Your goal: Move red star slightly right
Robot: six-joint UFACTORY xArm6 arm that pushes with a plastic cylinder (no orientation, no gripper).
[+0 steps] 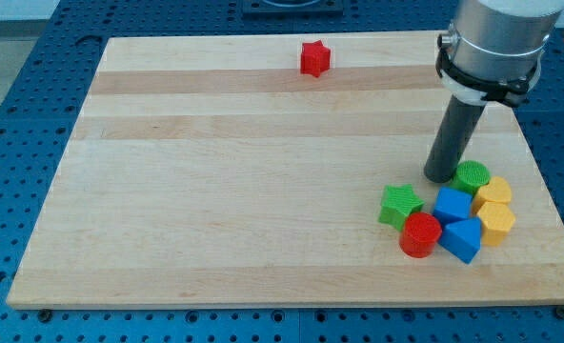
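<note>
The red star (314,59) lies near the view's top edge of the wooden board (215,191), a little right of centre. My tip (441,177) rests on the board far from it, at the view's lower right, just left of the green cylinder (472,177) and above the blue cube (452,204). The rod rises from there to the arm at the view's top right.
A cluster sits at the lower right: a green star (399,205), a red cylinder (420,234), two blue blocks (462,239), and two yellow blocks, one (494,193) above the other (496,223). The board's right edge is close to them.
</note>
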